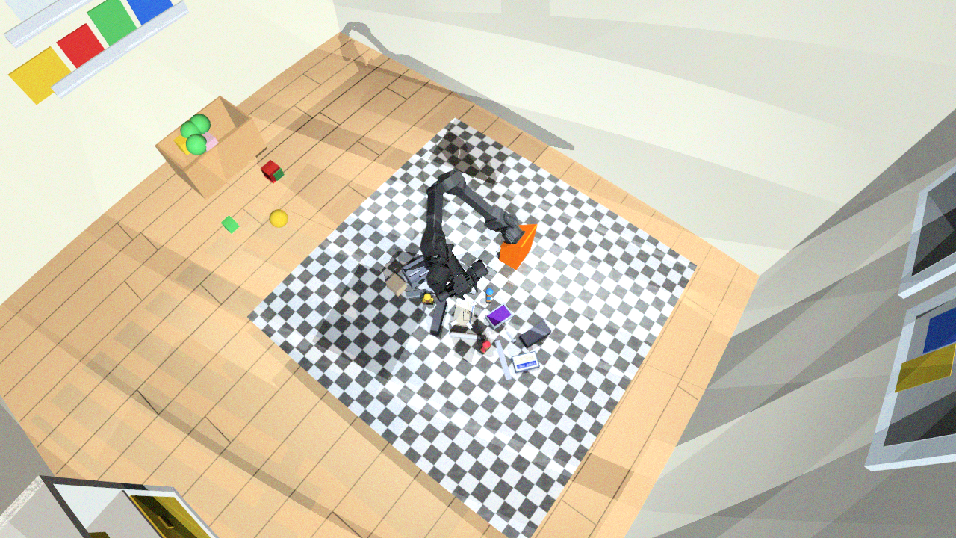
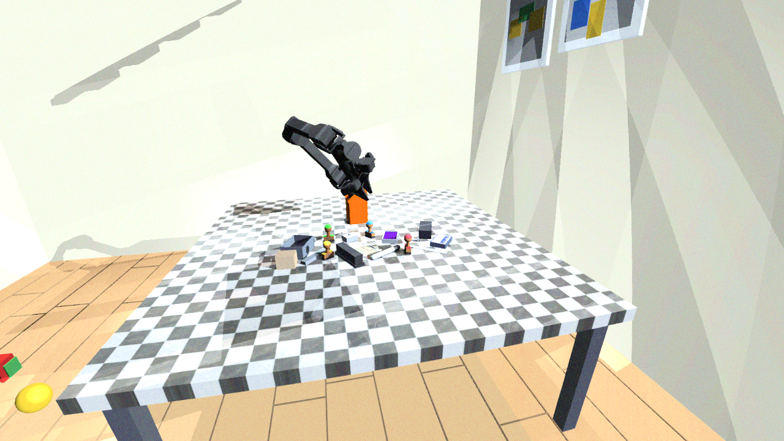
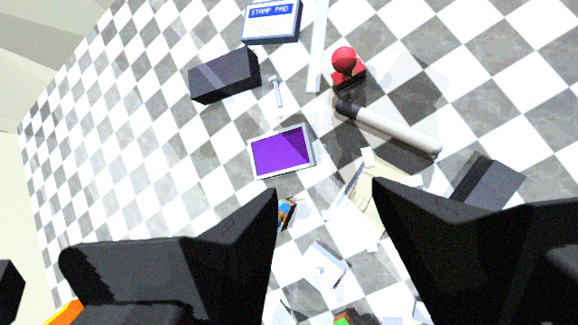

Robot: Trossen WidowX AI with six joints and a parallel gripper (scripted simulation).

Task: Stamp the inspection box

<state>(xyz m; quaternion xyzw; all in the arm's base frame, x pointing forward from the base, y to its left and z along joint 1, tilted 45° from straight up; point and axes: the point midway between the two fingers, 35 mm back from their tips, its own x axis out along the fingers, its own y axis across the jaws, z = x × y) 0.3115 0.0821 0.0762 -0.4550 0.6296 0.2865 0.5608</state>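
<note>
My gripper (image 3: 323,190) is partly open and empty above the bench. The beige card (image 3: 381,169) (image 1: 462,314) lies below, partly covered by my right finger; its box cannot be made out. The purple ink pad (image 3: 280,153) (image 1: 498,315) (image 2: 389,236) lies open beyond my fingertips. Several knobbed stamps stand upright: red (image 3: 344,60) (image 1: 485,346) (image 2: 407,237), blue (image 3: 286,208) (image 1: 489,293) (image 2: 369,225), yellow (image 1: 427,298) (image 2: 327,244) and green (image 2: 327,227). The blue one is half hidden behind my left finger. No stamp's print face is visible, so I cannot tell which reads PASS.
The STAMP PAD lid (image 3: 271,23) (image 1: 525,362) and a dark block (image 3: 221,77) (image 1: 535,332) lie past the pad. A white cylinder (image 3: 393,128) (image 2: 383,252) lies between card and red stamp. A black bar (image 2: 349,253), a grey bin (image 2: 297,246) and a tan block (image 2: 286,258) are near the yellow stamp.
</note>
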